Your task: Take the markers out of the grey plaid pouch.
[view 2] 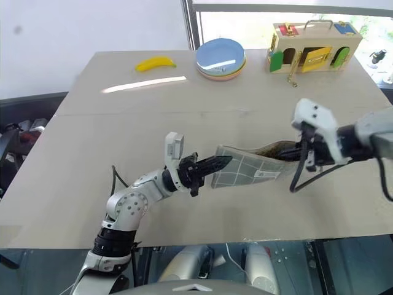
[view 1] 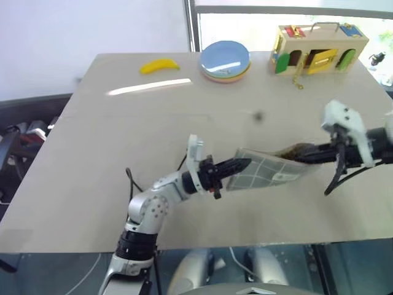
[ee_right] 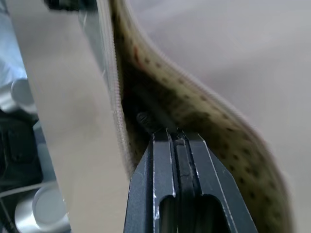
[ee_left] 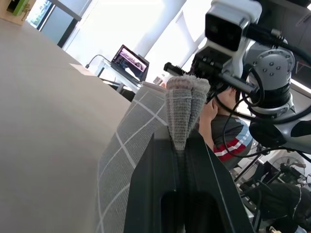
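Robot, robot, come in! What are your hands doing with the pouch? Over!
Left gripper shut on pouch end, holding it above table. Right gripper shut, fingers inside open mouth. Markers not seen yet. Nothing blocking. Over.

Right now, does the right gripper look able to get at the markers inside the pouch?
Probably yes. The left gripper holds the pouch up off the table by its closed end, and the right gripper is shut with its tips already inside the open mouth, nothing blocking.

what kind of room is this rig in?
Likely a robotics lab or office: a plain test table with a toy banana, stacked plates and a latch box; laptop behind.
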You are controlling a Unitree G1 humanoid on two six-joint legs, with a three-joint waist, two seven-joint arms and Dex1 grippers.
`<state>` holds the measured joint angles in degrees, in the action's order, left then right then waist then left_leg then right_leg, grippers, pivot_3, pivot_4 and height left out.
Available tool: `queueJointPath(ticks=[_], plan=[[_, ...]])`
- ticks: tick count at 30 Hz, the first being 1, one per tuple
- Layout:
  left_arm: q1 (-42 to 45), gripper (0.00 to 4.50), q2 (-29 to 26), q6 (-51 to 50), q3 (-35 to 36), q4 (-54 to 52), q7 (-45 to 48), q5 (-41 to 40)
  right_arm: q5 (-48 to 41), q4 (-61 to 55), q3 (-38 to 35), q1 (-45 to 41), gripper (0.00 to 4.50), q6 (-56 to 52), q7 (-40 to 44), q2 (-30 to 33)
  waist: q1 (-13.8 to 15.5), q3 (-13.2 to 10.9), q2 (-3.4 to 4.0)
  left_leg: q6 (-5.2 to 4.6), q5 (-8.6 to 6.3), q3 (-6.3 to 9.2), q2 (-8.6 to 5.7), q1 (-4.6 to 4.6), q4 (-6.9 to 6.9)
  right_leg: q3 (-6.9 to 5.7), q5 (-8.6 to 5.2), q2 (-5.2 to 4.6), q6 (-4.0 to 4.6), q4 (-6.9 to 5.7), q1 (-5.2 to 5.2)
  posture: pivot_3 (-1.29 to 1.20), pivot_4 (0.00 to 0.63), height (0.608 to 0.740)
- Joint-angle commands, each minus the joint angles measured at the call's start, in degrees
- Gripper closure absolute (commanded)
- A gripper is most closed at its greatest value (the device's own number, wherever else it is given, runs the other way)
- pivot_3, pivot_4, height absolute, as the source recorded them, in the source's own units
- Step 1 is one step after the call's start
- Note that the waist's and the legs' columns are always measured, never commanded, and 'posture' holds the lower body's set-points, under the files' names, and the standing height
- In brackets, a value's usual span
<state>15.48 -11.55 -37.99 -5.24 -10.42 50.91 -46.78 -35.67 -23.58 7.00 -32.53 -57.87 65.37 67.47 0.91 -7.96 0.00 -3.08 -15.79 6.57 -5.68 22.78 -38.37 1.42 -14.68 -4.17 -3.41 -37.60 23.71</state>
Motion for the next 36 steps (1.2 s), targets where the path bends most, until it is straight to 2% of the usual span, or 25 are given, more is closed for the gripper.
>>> queueJointPath(ticks=[1, 3, 4, 5, 6, 7, 8, 9, 10, 13, 14, 24, 30, 36], plan=[[-0.78, 4.5, 1.44, 3.7, -0.27, -0.14, -0.56, 1.99, 8.04, 2.39, 6.12, -0.88, 4.38, 6.89, -0.97, -2.48, -0.03, 0.02, -0.03, 0.0, 0.0, 0.0, 0.0, -0.01, 0.0, 0.01, 0.0, 0.0, 0.0, 0.0, -0.01, 0.0, 0.15, 0.74], [-1.24, 4.5, 1.34, 4.97, -0.69, 0.48, -0.47, 3.78, 10.92, 2.94, 8.94, -1.58, 4.38, 9.27, -0.15, -3.75, -0.04, 0.03, -0.01, 0.01, 0.0, -0.03, -0.01, -0.04, -0.01, 0.03, 0.0, 0.0, 0.0, -0.02, -0.01, 0.0, 0.15, 0.74], [-1.41, 4.5, 1.26, 5.32, -0.85, 0.72, -0.49, 4.45, 12.26, 3.21, 10.01, -1.95, 3.89, 10.36, 0.09, -4.36, -0.04, 0.03, -0.02, 0.01, 0.0, -0.03, -0.01, -0.04, -0.01, 0.03, 0.0, 0.0, 0.0, -0.03, 0.0, 0.0, 0.15, 0.74], [-1.58, 4.5, 1.1, 5.55, -0.94, 0.92, -0.59, 4.96, 13.27, 3.56, 10.92, -2.45, 3.65, 11.07, 0.23, -5.03, -0.05, 0.03, -0.02, 0.01, 0.0, -0.02, 0.0, -0.04, -0.01, 0.01, 0.0, 0.01, 0.0, -0.03, 0.0, 0.0, 0.15, 0.74], [-1.71, 4.5, 1.03, 5.8, -0.93, 1.07, -0.7, 5.39, 14.02, 3.91, 11.6, -2.9, 3.22, 11.45, 0.44, -5.55, -0.07, 0.03, -0.01, 0.01, 0.01, -0.01, 0.0, -0.04, -0.01, 0.01, 0.0, 0.02, 0.0, -0.03, 0.0, 0.0, 0.15, 0.74], [-1.84, 4.5, 1.13, 6.0, -0.71, 1.23, -1.25, 5.73, 14.72, 4.38, 12.23, -3.46, 2.63, 11.6, 0.64, -6.16, -0.06, 0.03, -0.02, 0.01, 0.01, -0.02, 0.0, -0.04, -0.01, 0.02, 0.0, 0.02, 0.0, -0.03, 0.0, 0.0, 0.15, 0.74], [-1.93, 4.5, 1.24, 6.27, -0.54, 1.42, -1.71, 6.08, 15.46, 4.78, 12.83, -3.94, 2.36, 11.78, 1.02, -6.59, -0.07, 0.03, -0.02, 0.01, 0.01, -0.02, 0.0, -0.04, -0.02, 0.02, 0.0, 0.01, 0.0, -0.03, -0.01, 0.0, 0.15, 0.74], [-2.08, 4.5, 1.3, 6.64, -0.46, 1.65, -2.09, 6.5, 16.3, 5.24, 13.58, -4.49, 1.85, 12.08, 1.33, -7.04, -0.06, 0.03, -0.02, 0.01, 0.01, -0.02, 0.0, -0.04, -0.03, 0.02, 0.0, 0.01, 0.0, -0.03, -0.01, 0.0, 0.15, 0.74], [-2.23, 4.5, 1.47, 7.13, -0.39, 1.86, -2.51, 7.01, 17.1, 5.76, 14.2, -5.01, 1.62, 12.45, 1.53, -7.58, -0.06, 0.03, -0.03, 0.01, 0.01, -0.01, -0.01, -0.04, -0.04, 0.01, 0.0, 0.01, 0.0, -0.02, -0.01, 0.0, 0.15, 0.74], [-2.92, 4.5, 1.48, 9.11, -0.8, 2.37, -3.19, 9.3, 18.77, 6.67, 15.81, -6.23, 0.21, 12.71, 2.53, -9.09, -0.06, 0.04, -0.03, 0.01, 0.01, 0.0, 0.0, -0.04, -0.05, 0.0, 0.0, 0.01, 0.0, -0.05, -0.02, 0.0, 0.15, 0.74], [-3.32, 4.5, 1.0, 10.18, -1.3, 2.5, -3.12, 10.67, 19.17, 6.72, 16.37, -6.43, 0.05, 12.59, 2.9, -9.61, -0.07, 0.04, -0.03, 0.01, 0.01, 0.0, 0.0, -0.04, -0.04, 0.0, 0.0, 0.02, 0.0, -0.04, -0.01, 0.0, 0.15, 0.74], [-5.84, 4.5, -0.77, 21.28, -3.03, 5.36, -7.43, 22.9, 23.18, 6.65, 22.07, -8.48, 0.05, 12.07, 4.84, -15.73, -0.27, 0.06, -0.05, 0.03, 0.01, -0.01, 0.01, -0.12, -0.02, 0.04, 0.01, 0.04, 0.01, -0.08, -0.02, 0.0, 0.15, 0.74], [-7.84, 4.5, -1.12, 29.27, -2.97, 5.86, -7.47, 26.7, 25.41, 4.85, 23.34, -8.52, 0.05, 12.79, 5.5, -16.61, -0.26, 0.06, -0.04, 0.03, 0.01, -0.01, 0.02, -0.12, 0.0, 0.03, 0.01, 0.04, 0.01, -0.07, -0.02, 0.0, 0.15, 0.74], [-7.93, 4.5, -4.12, 31.69, -5.36, 7.35, -4.38, 28.96, 28.96, 2.25, 24.18, -7.32, 0.05, 12.83, 3.63, -16.58, -0.27, 0.08, -0.03, 0.04, 0.01, 0.0, 0.02, -0.13, 0.0, 0.02, 0.01, 0.04, 0.01, -0.08, -0.01, 0.0, 0.15, 0.74]])
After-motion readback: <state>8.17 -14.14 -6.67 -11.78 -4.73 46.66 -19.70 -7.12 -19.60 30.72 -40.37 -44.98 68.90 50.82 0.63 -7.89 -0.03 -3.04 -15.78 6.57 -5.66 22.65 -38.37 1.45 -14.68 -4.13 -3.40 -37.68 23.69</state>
